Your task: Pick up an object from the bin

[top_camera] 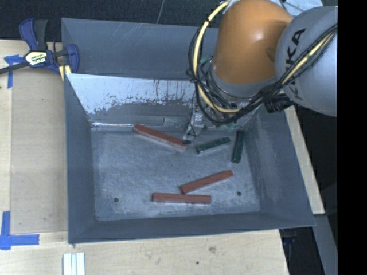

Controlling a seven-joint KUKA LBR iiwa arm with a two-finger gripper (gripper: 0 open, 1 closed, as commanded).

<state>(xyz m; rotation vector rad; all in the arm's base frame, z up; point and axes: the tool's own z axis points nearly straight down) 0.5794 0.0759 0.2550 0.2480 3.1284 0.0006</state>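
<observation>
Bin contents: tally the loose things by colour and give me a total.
Reddish-brown sticks: 3
Dark green sticks: 2
Total: 5

In bin (80,171): rear bar (157,137) at back, end beside gripper (192,132); short bars (213,145) right of it; front pair (181,198) close together, nearer.
</observation>
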